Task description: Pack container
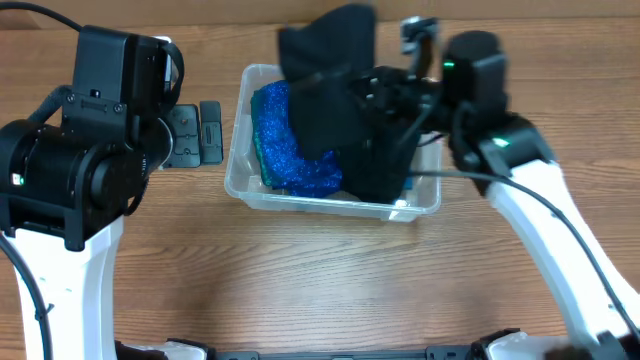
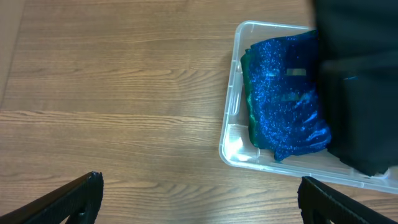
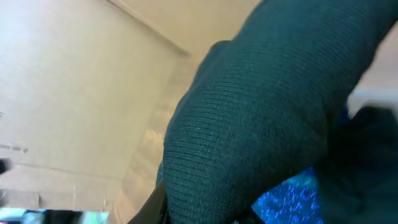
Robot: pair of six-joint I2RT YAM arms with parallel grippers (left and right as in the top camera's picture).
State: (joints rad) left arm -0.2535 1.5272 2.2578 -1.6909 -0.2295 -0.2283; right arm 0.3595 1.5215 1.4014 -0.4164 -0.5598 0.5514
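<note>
Dark ribbed knit (image 3: 249, 124) hangs over clear rectangular container (image 1: 238, 188).

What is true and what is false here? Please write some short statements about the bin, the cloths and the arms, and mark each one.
1. A blue glittery cloth lies in the bin. True.
2. The bin has a lid on. False: it is open on top.
3. The left gripper holds the blue cloth. False: it is open and empty, over the table beside the bin.
4. A dark cloth hangs at the right arm, above the bin. True.
</note>
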